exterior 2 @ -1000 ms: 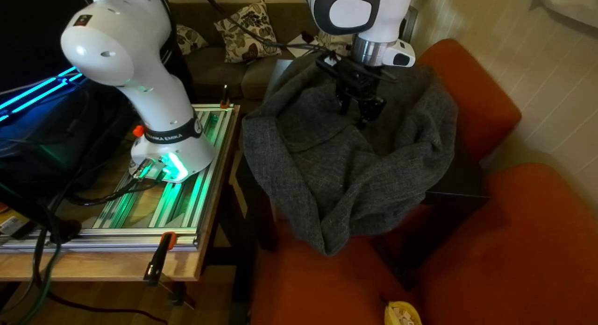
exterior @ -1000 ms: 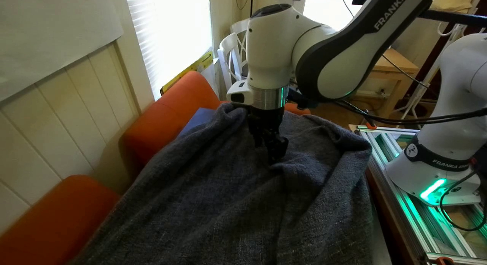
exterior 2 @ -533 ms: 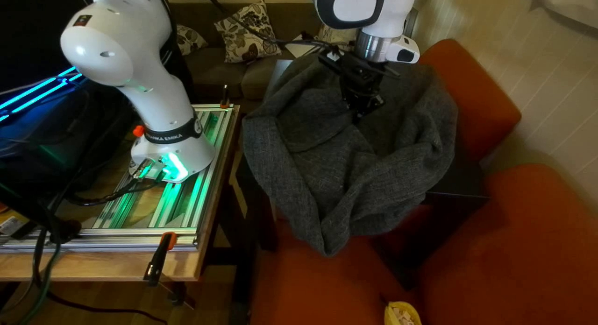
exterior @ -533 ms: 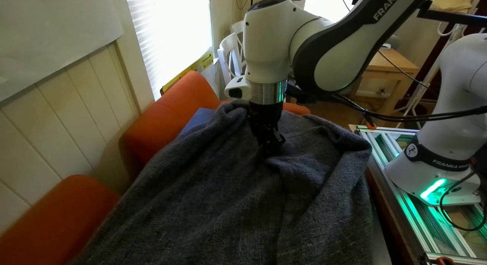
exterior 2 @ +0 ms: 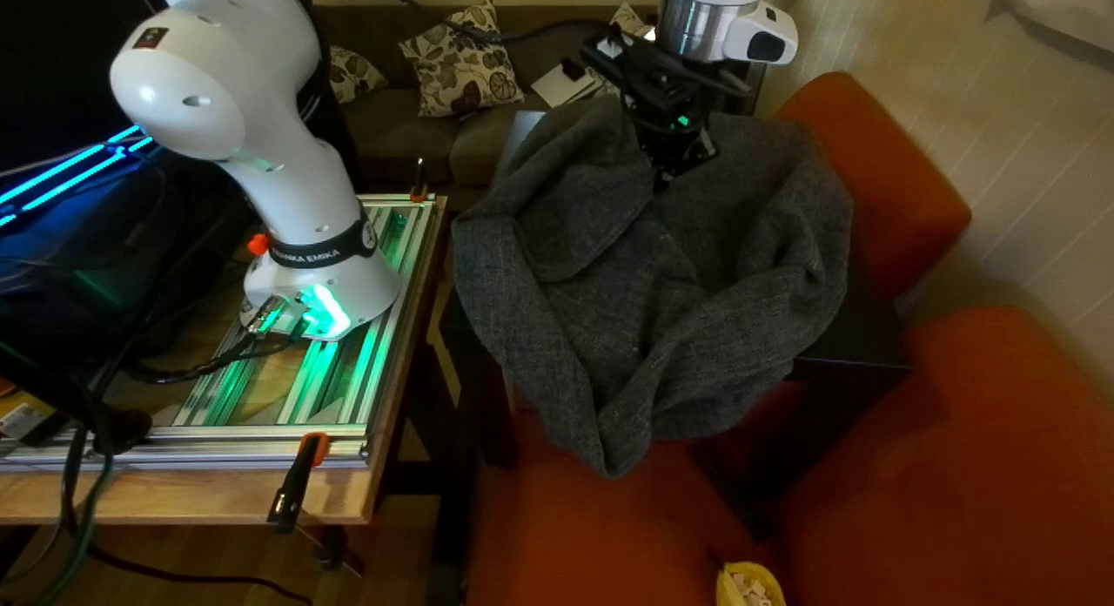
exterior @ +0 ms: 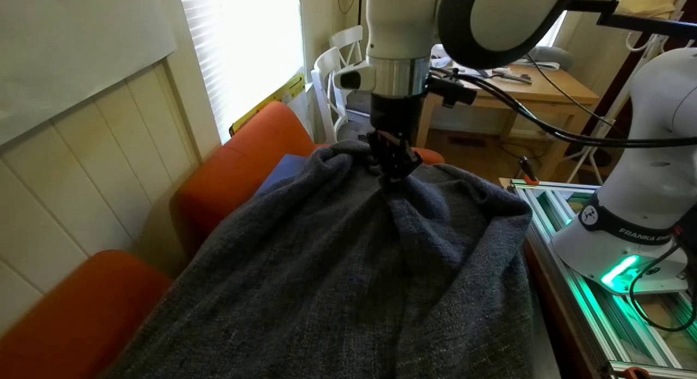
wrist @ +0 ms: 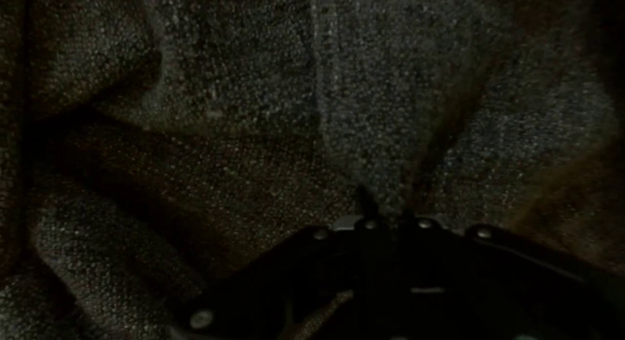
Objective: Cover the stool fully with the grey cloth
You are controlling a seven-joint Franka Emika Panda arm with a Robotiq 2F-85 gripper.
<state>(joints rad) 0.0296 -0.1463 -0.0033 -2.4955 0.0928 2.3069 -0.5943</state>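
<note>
An orange seat (exterior 2: 1009, 467) is spreading beside the wall (exterior 2: 1027, 188); the grey cloth (exterior 2: 644, 301) is lying in deep folds over a dark, flat-topped thing, probably the stool (exterior 2: 863, 332), and is drooping past its edge above the seat; the robot arm (exterior: 506, 19) is hanging over the cloth; the stool is hiding mostly beneath, though 2 corners are peeking out, 1 toward the wall and 1 diagonally across; the jaws are pointing down, almost together, clamping a small ridge of cloth that is tenting up to their tips.

Cover is looking incomplete, and a pull is probably coming next; the shallow pinch is inviting a slip, since the cloth's weight and drag would be working against so little fabric; the jaws are gripping amid the folds, so a pull could be bunching the cloth and baring another corner; how many layers they are holding is not showing, and if 2 are going together, the folds could be sliding along without spreading.
</note>
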